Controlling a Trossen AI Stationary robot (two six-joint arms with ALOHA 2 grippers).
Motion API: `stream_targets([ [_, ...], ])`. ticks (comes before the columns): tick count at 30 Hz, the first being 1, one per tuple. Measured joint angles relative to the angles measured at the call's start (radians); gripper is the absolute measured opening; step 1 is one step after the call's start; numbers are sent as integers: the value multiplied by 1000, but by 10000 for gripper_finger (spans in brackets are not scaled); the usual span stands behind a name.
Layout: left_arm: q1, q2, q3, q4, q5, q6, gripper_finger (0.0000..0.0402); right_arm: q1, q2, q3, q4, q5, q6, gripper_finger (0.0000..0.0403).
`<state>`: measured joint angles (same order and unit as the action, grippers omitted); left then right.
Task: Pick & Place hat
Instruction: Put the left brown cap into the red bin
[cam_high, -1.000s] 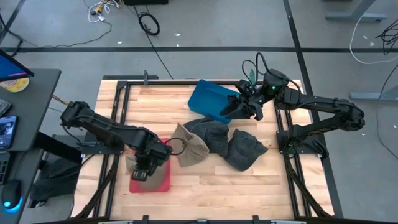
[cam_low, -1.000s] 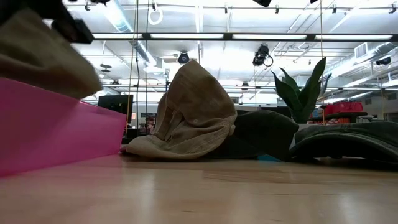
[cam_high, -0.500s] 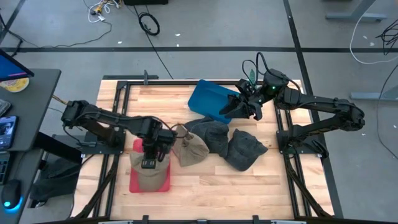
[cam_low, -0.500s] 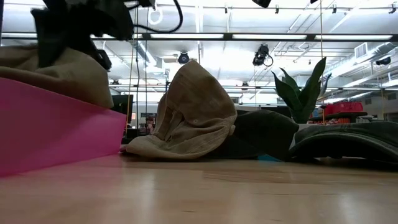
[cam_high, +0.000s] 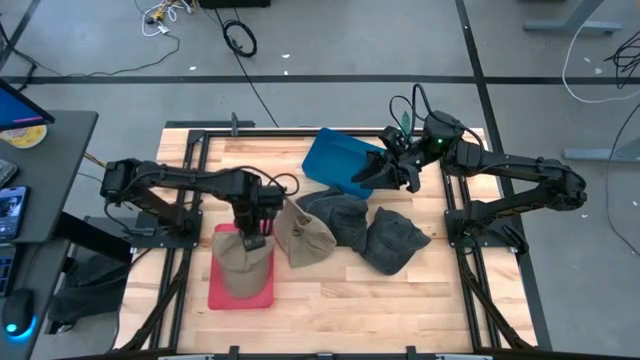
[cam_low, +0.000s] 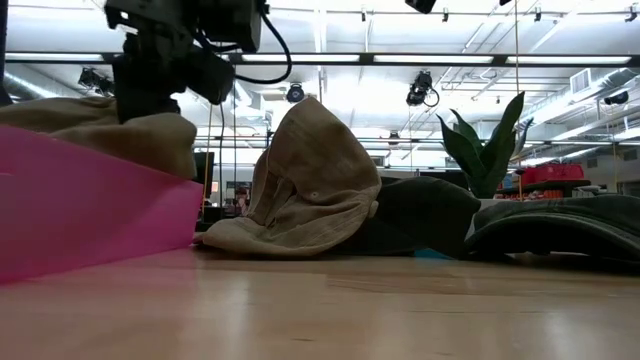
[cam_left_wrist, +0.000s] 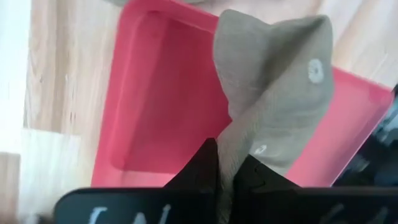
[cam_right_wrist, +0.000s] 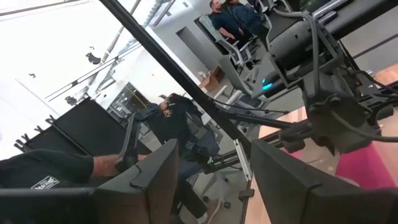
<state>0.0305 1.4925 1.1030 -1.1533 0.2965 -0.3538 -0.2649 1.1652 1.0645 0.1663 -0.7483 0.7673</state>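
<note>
Right now the tan hat (cam_high: 243, 266) sits in the pink tray (cam_high: 222, 293) near the table's (cam_high: 330, 310) left front corner, my left gripper (cam_high: 254, 240) pinching its fabric. My right gripper (cam_high: 385, 172), fingers parted, hovers over the blue bin (cam_high: 335, 160) by the far edge.

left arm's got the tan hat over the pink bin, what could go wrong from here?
1. The left hand is shut on a fold of the tan hat, which drapes over the pink bin's rim; released now, it may slump out.
2. A second tan hat lies right beside the bin; the arm could snag it when withdrawing.
3. The right hand is open near the blue bin, idle.
</note>
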Motion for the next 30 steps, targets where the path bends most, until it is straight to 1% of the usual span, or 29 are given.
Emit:
stream_targets([
  [6,15,0,0,2,13,-97,11,0,0,0,-2,0,-2,206],
  [10,14,0,0,50,18,-83,11,0,0,0,-3,0,-7,206],
  [13,12,0,0,73,41,-76,11,0,0,0,-4,0,-9,206],
  [22,10,0,0,18,46,-162,11,0,0,0,-4,0,-10,206],
  [26,5,0,0,-7,8,-210,11,0,0,0,-5,0,-17,206],
  [30,-17,0,0,-43,-48,-218,11,0,0,0,-6,0,-21,206],
])
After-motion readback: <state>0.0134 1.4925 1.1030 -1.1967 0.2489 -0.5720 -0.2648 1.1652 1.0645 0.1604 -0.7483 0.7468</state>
